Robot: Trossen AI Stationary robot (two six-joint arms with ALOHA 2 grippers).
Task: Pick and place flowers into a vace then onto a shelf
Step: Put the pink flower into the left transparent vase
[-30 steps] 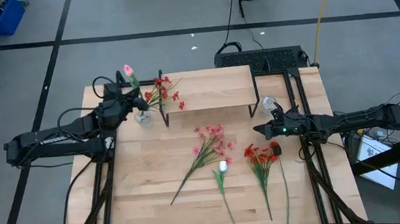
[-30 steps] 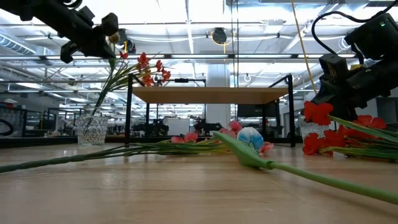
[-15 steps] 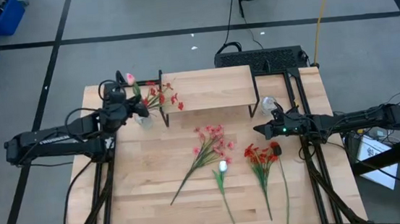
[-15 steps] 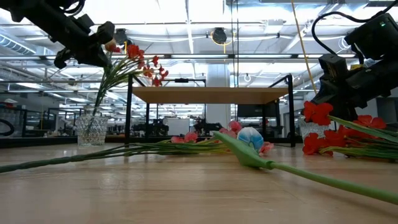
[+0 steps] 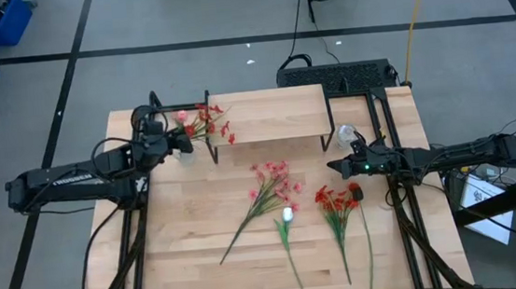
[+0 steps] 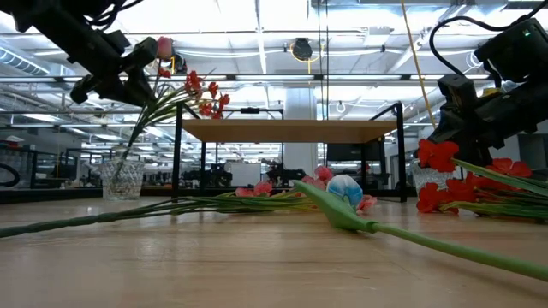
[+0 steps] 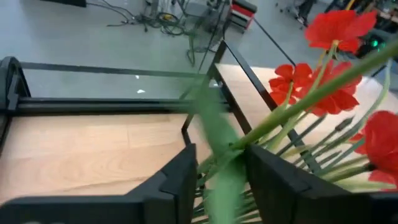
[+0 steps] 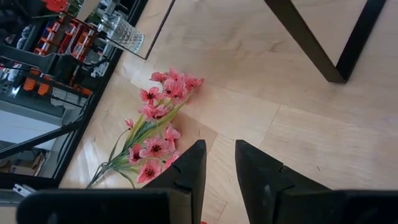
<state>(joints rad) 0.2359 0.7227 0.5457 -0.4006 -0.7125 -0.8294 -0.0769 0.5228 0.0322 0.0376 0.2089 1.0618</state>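
Fingers [image 7: 180,180] of left gripper [image 5: 166,138] releasing a green stem [image 7: 217,155] above the vase [image 6: 122,180], guiding flowers [image 5: 207,123] in; right gripper [image 5: 337,167] idle, fingers narrowly parted, over the tabletop [image 5: 199,224].

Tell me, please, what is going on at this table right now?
The left gripper is releasing a pink bud stem into the glass vase, which already contains a red spray, beside the shelf. The right gripper waits open over the table near the pink spray, white tulip and red flowers.
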